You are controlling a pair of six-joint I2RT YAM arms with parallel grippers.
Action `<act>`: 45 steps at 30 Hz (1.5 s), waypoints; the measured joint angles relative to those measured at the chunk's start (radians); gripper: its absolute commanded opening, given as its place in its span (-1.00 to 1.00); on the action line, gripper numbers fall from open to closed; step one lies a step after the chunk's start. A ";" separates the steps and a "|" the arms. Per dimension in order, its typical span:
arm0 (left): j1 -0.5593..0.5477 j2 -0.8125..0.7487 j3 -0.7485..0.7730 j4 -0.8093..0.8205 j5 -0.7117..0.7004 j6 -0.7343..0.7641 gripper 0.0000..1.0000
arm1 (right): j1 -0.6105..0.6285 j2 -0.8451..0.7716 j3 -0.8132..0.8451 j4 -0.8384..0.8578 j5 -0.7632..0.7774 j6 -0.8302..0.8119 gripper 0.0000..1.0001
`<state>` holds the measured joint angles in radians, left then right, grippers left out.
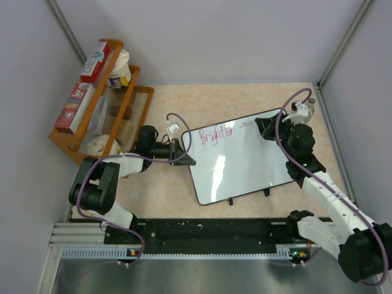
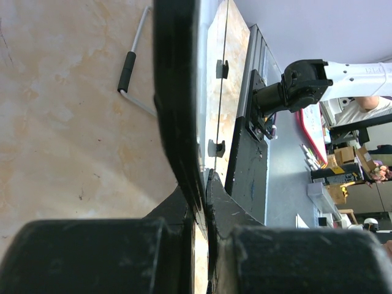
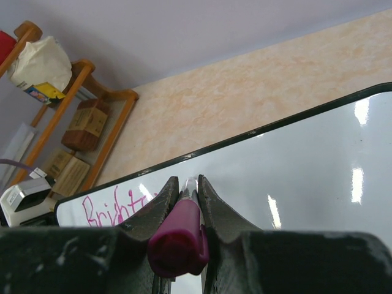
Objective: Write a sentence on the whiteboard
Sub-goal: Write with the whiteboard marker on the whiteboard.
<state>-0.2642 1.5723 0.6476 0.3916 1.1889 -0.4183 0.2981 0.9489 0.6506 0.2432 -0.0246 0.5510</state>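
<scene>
Glossy white rectangular whiteboard (image 1: 245,168) with a thin black frame stands at a slant on the beige worktop (image 1: 162,191), small feet toward the arms. Stiff, light and slick by the look of it, it is best held by an edge: the left pincer (image 1: 182,153) clamps its left edge. Farther back, the right pincer (image 1: 264,127) pinches a magenta marker (image 3: 177,239) beside the pink handwritten sentence (image 1: 215,133), reading "Brighter".

From high above and behind the arm bases, down on the whole table (image 1: 165,184). From the left wrist, very close, edge-on along the whiteboard (image 2: 177,110), facing the right arm (image 2: 300,86). From the right wrist, low across the same board toward the rack (image 3: 119,122) at upper left.
</scene>
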 measured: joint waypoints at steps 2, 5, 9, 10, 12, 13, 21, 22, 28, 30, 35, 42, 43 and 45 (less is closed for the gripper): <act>0.000 0.000 0.000 0.000 0.000 0.001 -1.00 | 0.000 0.011 0.000 0.000 -0.002 0.002 -1.00; 0.000 0.000 0.000 0.000 0.000 0.000 -1.00 | 0.000 0.016 0.000 0.000 -0.003 0.004 -1.00; 0.000 0.000 0.000 0.000 0.000 0.000 -1.00 | 0.000 0.014 -0.001 -0.003 -0.003 0.003 -1.00; 0.000 0.000 0.000 0.000 0.000 0.000 -1.00 | 0.000 0.013 -0.002 -0.004 -0.003 0.003 -1.00; 0.000 0.000 0.000 0.000 0.000 0.000 -1.00 | 0.000 0.007 -0.003 -0.009 -0.003 0.003 -1.00; 0.000 0.000 0.000 0.000 0.000 0.000 -1.00 | 0.000 0.002 -0.005 -0.012 -0.003 0.003 -1.00; 0.000 0.000 0.000 -0.001 -0.001 -0.003 -1.00 | 0.000 -0.028 -0.040 -0.028 -0.015 0.003 -1.00; 0.000 0.000 0.000 -0.001 -0.001 -0.003 -1.00 | 0.000 -0.031 -0.043 -0.028 -0.019 0.003 -1.00; 0.000 0.000 0.000 -0.002 -0.001 -0.005 -1.00 | 0.000 -0.056 -0.068 -0.033 -0.026 0.003 -1.00; 0.000 0.000 0.000 -0.002 -0.001 -0.006 -1.00 | 0.000 -0.066 -0.076 -0.037 -0.026 0.003 -1.00; 0.000 0.000 0.000 -0.002 -0.003 -0.006 -1.00 | 0.000 -0.073 -0.082 -0.047 -0.024 0.003 -1.00; 0.000 0.000 0.000 -0.002 -0.003 -0.007 -1.00 | 0.000 -0.076 -0.081 -0.051 -0.016 0.003 -1.00; 0.000 0.000 0.000 -0.002 -0.003 -0.007 -1.00 | 0.000 -0.076 -0.081 -0.051 -0.012 0.003 -1.00; 0.000 0.000 0.000 -0.002 -0.003 -0.007 -1.00 | 0.000 -0.076 -0.080 -0.050 -0.002 0.003 -1.00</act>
<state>-0.2642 1.5723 0.6472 0.3893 1.1858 -0.4255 0.2981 0.8734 0.5701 0.1928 -0.0265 0.5537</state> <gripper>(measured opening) 0.074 0.141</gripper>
